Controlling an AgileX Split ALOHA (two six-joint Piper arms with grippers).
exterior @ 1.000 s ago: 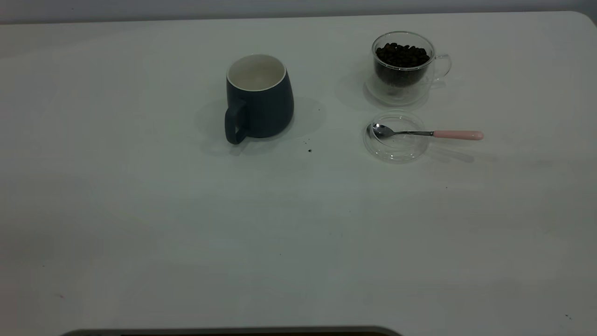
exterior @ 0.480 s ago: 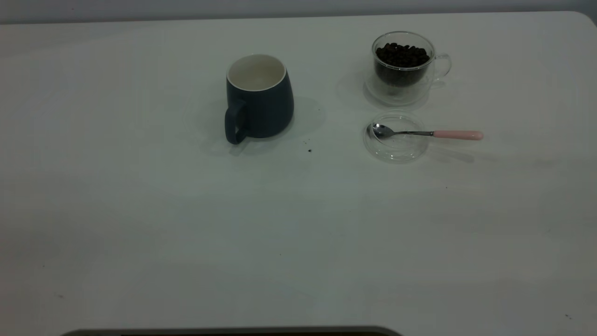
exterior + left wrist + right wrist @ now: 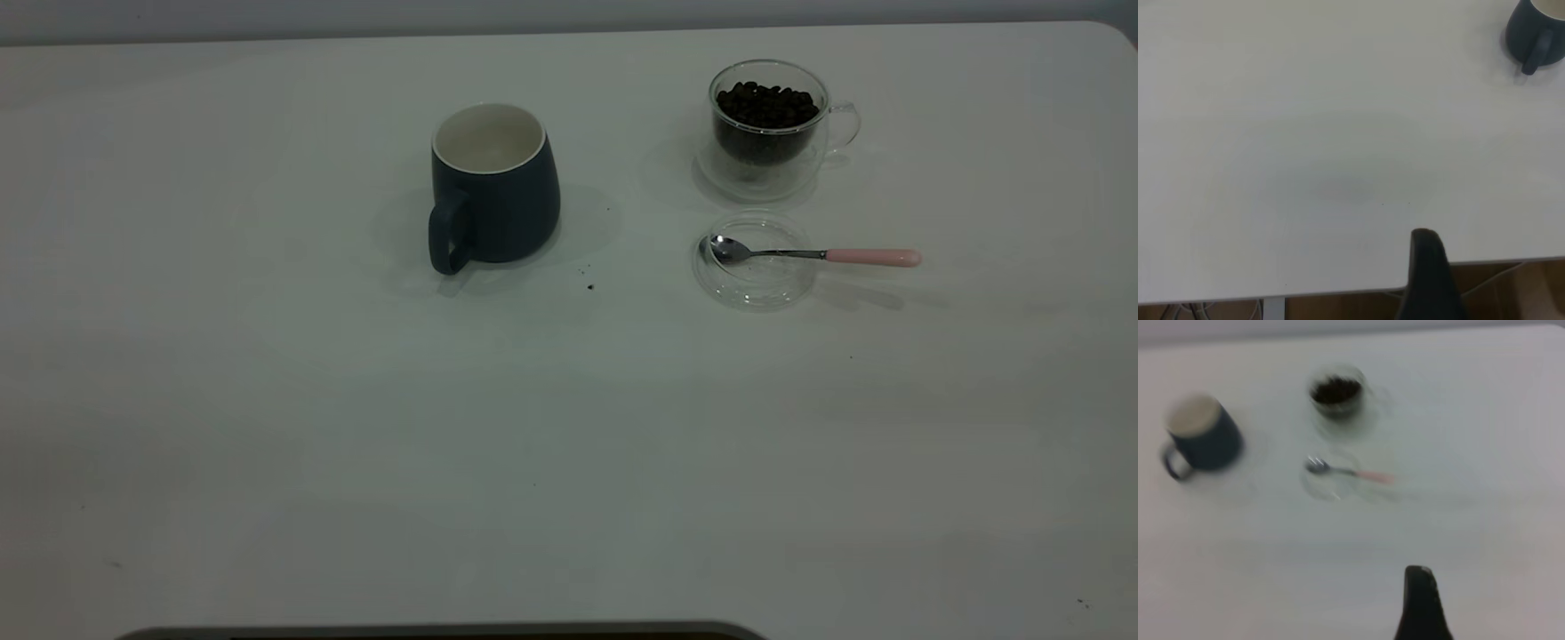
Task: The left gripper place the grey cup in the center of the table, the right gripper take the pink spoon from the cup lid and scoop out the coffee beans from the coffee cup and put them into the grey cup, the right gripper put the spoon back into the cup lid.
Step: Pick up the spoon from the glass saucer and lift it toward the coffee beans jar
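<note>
While both my arms are hanging back off the work area, the table [image 3: 267,444] is lying white and bare-looking, carrying a few dark specks [image 3: 590,286] beside the mug. Near its middle the grey cup [image 3: 494,185] is standing upright, white inside, handle turned toward the near edge. Well to its right the coffee cup [image 3: 770,129] is sitting upright, holding the coffee beans [image 3: 766,105] heaped close to its rim. Just in front of that cup the cup lid [image 3: 756,280] is lying flat, apart from it. Across the lid the pink spoon [image 3: 813,254] is resting, bowl inside the rim, pink handle reaching out past it to the right.

Only one dark fingertip of my left gripper [image 3: 1428,277] is showing over the table edge; likewise my right gripper [image 3: 1421,603]. I cannot tell the finger spread of either; neither is holding anything visible.
</note>
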